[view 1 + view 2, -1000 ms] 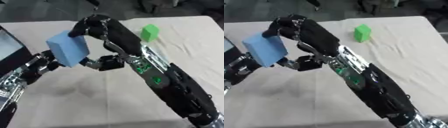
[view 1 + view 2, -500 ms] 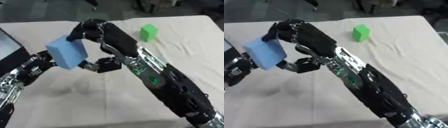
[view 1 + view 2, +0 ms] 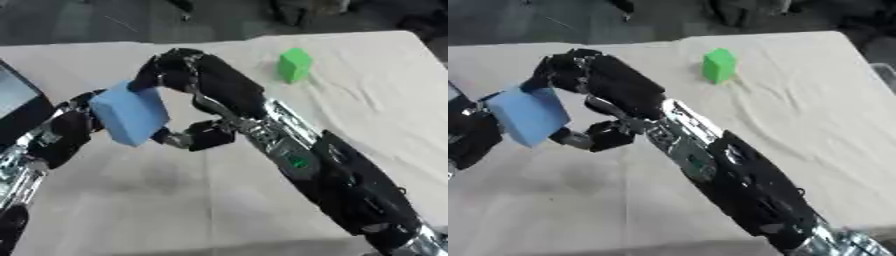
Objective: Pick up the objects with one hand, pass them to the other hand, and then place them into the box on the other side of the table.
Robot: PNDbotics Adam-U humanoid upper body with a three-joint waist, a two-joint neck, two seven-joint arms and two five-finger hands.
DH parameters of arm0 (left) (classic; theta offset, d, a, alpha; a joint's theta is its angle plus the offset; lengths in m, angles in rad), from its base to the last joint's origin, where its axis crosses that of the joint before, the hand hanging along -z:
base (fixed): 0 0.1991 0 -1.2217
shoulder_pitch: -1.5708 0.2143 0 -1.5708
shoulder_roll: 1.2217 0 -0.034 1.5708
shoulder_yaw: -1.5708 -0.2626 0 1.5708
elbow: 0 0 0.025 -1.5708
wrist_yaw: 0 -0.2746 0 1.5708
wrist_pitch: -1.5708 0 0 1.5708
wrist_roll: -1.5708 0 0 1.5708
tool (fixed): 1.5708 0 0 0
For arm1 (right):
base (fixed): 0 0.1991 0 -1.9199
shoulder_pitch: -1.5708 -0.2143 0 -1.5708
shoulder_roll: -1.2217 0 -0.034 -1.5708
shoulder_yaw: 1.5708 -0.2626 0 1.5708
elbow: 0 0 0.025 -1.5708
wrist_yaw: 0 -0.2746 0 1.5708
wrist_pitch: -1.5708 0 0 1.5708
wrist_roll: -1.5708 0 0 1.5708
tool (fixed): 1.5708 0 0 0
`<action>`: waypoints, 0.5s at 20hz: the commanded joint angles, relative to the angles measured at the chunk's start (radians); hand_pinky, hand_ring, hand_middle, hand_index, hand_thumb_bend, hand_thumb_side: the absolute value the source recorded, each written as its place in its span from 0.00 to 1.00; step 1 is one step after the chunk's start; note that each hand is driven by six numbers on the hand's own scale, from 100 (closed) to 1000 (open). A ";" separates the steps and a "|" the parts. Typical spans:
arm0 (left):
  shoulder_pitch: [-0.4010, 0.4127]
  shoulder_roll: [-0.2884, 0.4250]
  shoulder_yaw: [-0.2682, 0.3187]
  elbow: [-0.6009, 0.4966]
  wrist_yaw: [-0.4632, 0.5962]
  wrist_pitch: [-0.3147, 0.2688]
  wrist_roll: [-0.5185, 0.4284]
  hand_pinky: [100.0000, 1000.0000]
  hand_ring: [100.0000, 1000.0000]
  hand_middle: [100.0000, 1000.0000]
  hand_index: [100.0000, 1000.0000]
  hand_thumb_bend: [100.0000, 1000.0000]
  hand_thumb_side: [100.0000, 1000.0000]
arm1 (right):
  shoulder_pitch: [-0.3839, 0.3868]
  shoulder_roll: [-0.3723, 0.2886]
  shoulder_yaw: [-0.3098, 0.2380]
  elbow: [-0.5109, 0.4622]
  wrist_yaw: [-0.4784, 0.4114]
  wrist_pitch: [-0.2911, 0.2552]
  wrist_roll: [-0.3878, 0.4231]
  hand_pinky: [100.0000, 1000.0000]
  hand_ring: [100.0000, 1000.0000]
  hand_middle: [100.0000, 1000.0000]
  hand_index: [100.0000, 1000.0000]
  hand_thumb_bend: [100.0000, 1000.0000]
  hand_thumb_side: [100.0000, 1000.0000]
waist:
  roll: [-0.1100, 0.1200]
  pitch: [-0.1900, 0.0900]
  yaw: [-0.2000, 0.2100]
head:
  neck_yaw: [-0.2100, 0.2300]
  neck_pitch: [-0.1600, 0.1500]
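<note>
Beige cloth covers your table [image 3: 367, 115]; a green block [image 3: 294, 64] stands far right. Your right hand [image 3: 188, 82] curls round the blue block [image 3: 129, 112], held up at the left against your left hand [image 3: 66, 132], whose fingers you cannot make out.

We cannot see most of the left hand [image 3: 72, 131] behind the blue block [image 3: 131, 113], and the dark box [image 3: 19, 107] beside it is cut off.
</note>
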 commanded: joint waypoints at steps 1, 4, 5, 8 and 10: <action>-0.028 0.002 -0.015 -0.033 0.011 0.011 -0.017 0.78 1.00 0.89 0.83 0.88 0.64 | -0.011 -0.005 0.001 -0.020 -0.002 -0.010 0.000 0.66 0.56 0.48 0.54 0.00 0.00 | 0.002 -0.011 0.000 | 0.000 -0.003; -0.034 -0.001 -0.034 -0.042 0.000 0.021 -0.034 0.78 1.00 0.89 0.83 0.86 0.63 | -0.008 -0.013 0.002 -0.033 -0.009 -0.009 0.005 0.65 0.56 0.48 0.54 0.00 0.00 | 0.002 -0.010 0.001 | 0.000 -0.003; -0.035 -0.002 -0.041 -0.046 -0.003 0.024 -0.041 0.78 1.00 0.89 0.83 0.84 0.62 | -0.008 -0.014 0.002 -0.036 -0.011 -0.009 0.007 0.65 0.56 0.49 0.54 0.00 0.00 | 0.002 -0.010 0.001 | -0.001 -0.003; -0.037 -0.003 -0.059 -0.055 -0.006 0.034 -0.060 0.77 1.00 0.88 0.83 0.82 0.60 | -0.007 -0.015 0.002 -0.041 -0.014 -0.008 0.011 0.64 0.56 0.48 0.54 0.00 0.00 | 0.003 -0.010 0.001 | -0.001 -0.003; -0.038 -0.003 -0.070 -0.064 -0.007 0.040 -0.071 0.77 1.00 0.87 0.83 0.78 0.56 | -0.007 -0.014 0.002 -0.043 -0.011 -0.007 0.012 0.63 0.56 0.48 0.54 0.00 0.00 | 0.003 -0.010 0.000 | -0.002 -0.003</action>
